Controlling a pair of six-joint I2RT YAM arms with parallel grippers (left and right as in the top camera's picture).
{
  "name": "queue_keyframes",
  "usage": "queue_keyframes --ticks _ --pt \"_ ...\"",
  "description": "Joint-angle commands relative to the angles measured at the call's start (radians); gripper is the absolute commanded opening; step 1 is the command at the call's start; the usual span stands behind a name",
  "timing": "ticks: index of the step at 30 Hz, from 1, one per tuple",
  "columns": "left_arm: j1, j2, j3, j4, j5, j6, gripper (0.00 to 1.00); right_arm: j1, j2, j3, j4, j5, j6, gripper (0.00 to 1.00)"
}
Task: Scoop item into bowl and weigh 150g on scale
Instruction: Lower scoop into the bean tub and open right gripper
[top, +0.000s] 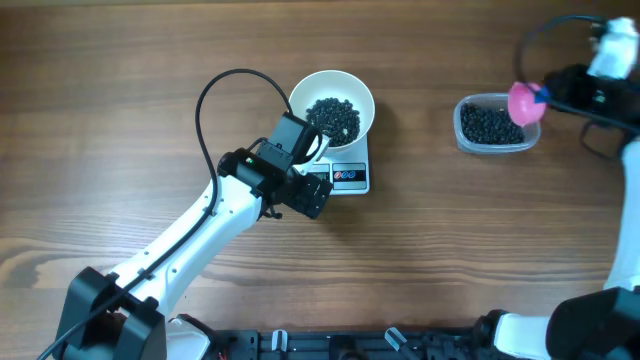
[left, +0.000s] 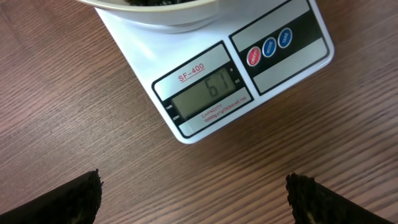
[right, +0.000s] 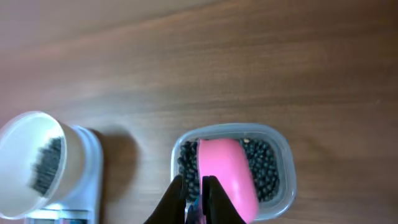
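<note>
The beads (top: 333, 118) are found in two lots: one heap in the white bowl (top: 355, 90), which is set on the scale (top: 352, 178), and one in the clear tub (top: 463, 128) well to the right on the counter (top: 120, 120); the left jaws are spread wide and empty, held just in front of the scale's display, near the bowl but apart from it; the right jaws are closed on the handle of the pink scoop (top: 522, 102), which is held over the tub's beads; one bowl, one scale, one tub and one scoop are counted; three round buttons are seen on the scale.
</note>
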Motion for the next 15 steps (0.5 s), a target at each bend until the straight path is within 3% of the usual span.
queue_keyframes --ticks 1,6,11,15 --pt "0.001 -0.018 -0.006 0.0 0.012 0.012 1.0 0.08 0.047 0.015 0.005 0.213 -0.061 0.04" --pt "0.001 -0.018 -0.006 0.0 0.012 0.012 1.0 0.087 0.216 0.015 0.002 0.269 -0.061 0.04" --pt "0.001 -0.018 -0.006 0.0 0.012 0.012 1.0 0.079 0.244 0.018 -0.007 0.387 -0.061 0.05" --pt "0.001 -0.018 -0.006 0.0 0.012 0.012 1.0 0.079 0.244 0.018 -0.024 0.392 -0.069 0.16"
